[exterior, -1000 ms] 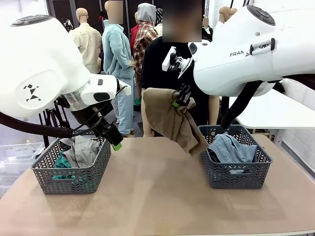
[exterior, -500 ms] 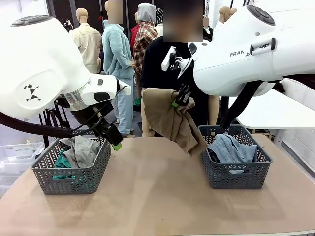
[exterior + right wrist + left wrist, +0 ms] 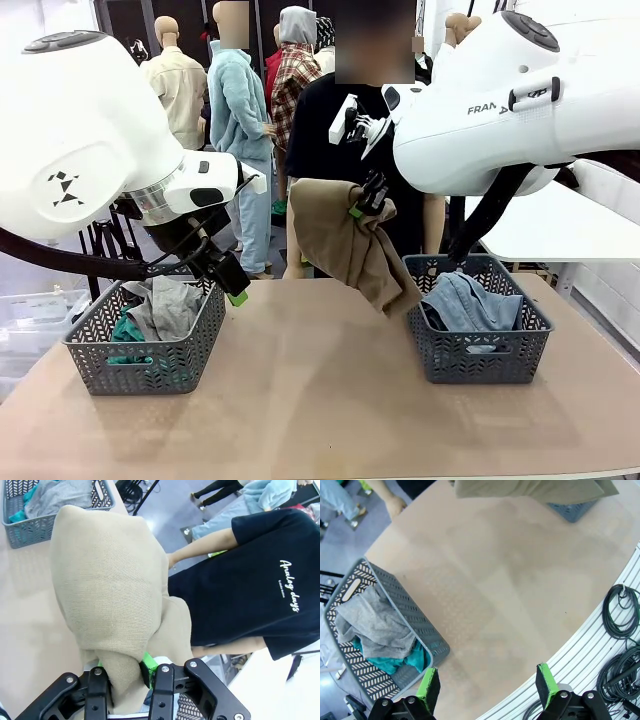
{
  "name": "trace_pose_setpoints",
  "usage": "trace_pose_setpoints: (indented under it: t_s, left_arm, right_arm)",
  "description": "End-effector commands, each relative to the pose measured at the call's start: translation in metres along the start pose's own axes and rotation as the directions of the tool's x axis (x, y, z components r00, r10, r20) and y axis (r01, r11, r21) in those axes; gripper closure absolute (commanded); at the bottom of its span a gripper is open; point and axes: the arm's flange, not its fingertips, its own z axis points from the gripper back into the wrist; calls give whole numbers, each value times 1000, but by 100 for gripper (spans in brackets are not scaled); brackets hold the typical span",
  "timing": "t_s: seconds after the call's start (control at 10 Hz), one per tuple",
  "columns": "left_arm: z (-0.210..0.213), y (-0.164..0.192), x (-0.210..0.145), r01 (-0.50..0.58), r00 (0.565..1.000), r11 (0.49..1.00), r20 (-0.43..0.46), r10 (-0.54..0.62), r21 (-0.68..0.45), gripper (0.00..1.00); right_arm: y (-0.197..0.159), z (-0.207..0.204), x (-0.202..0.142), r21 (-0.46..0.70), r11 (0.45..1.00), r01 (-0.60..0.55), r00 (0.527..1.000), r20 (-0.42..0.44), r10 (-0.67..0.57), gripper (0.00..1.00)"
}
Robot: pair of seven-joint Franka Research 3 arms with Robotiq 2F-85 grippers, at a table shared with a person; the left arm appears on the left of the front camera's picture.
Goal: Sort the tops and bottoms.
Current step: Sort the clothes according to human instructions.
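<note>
Change: nothing you could call a shift since the earlier frames; both arms hold the same pose and the tan top hangs in the same place
Left basket: you see a grey basket (image 3: pixel 140 340) at the left end of the bench (image 3: pixel 320 390), with a heather grey top (image 3: pixel 170 305) lying over a teal-green top (image 3: pixel 127 330) inside it; from the left wrist view the same grey top (image 3: pixel 375 625) covers most of the teal one (image 3: pixel 395 661)
Left fingers: the left gripper (image 3: pixel 232 285) hovers just beside the left basket's right rim, above the bench; your left wrist view shows its fingers (image 3: pixel 429 687) spread wide with nothing between them
Middle of bench: bare tan surface between the two baskets
Tan top: the tan-beige top (image 3: pixel 345 245) hangs in the air above the far middle of the bench, its lower corner drooping to just beside the right basket's left rim; whether it touches that rim you cannot tell
Right fingers: the right gripper (image 3: pixel 368 205) is clamped on the upper edge of the tan top; in the right wrist view the cloth (image 3: pixel 115 605) is bunched between the fingers (image 3: pixel 147 667)
Person: standing at the far side behind the hanging top, in a black printed T-shirt (image 3: pixel 250 580)
Right basket: a second grey basket (image 3: pixel 478 335) at the right end of the bench holds the folded light blue denim bottoms (image 3: pixel 470 300)
</note>
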Motion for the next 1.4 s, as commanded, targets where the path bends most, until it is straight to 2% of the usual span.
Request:
trace_pose_setpoints:
  t_s: [0.0,1.3]
  left_arm:
    - [1,1,-1,5,1000,1000,-7,-5,6,0]
    - [1,1,-1,5,1000,1000,-7,-5,6,0]
  right_arm:
    - [-1,3,5,-4,1000,10,1000,-5,-10,100]
    - [-1,3,5,-4,1000,10,1000,-5,-10,100]
